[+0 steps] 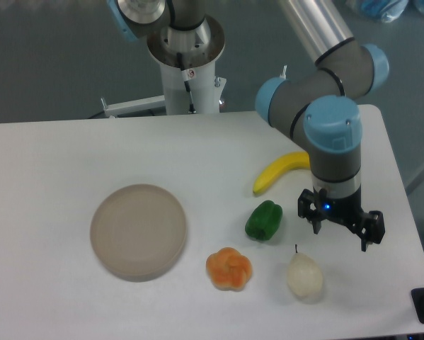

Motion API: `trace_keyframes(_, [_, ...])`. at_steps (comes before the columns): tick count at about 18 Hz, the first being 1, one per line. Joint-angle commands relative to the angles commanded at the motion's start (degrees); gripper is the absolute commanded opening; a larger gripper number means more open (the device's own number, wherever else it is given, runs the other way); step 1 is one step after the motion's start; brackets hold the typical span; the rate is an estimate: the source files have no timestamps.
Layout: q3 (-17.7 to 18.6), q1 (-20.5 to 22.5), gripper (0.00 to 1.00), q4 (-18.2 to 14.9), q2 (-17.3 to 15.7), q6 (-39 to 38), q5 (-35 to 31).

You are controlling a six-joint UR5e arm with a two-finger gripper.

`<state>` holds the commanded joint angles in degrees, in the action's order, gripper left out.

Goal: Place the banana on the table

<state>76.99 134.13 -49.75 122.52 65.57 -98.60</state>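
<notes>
The bright yellow curved toy banana (280,172) lies flat on the large white tabletop (63,163), its upper end passing behind the arm's grey wrist, with nothing gripping it — the placement looks done. Main risk, as judged: the wrist hides the banana's upper end from view, so a low sideways move could clip it and roll it toward the glossy green toy pepper (264,220) just below. A second hazard is the pale cream pear with a dark stem (304,275), which sits near and just below the black two-finger gripper (341,224); a descent there would knock it over. The gripper hangs over bare tabletop with its fingers spread wide apart — empty, touching no object. Well to the left rest a round beige-grey plate (138,230) and an orange lobed toy fruit (229,268).
</notes>
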Motion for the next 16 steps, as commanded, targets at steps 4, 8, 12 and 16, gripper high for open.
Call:
trace_keyframes(4, [-2.10,-0.09,1.00,-0.26,0.79,0.09,-0.54])
trace_keyframes(8, [-2.38,-0.27,1.00,-0.35,1.32,0.00,-0.63])
trace_keyframes(12, [-2.47,-0.53,1.00,-0.35,1.85,0.00,-0.63])
trace_keyframes(16, [-2.29,-0.53,1.00,-0.35,1.32,0.00,-0.45])
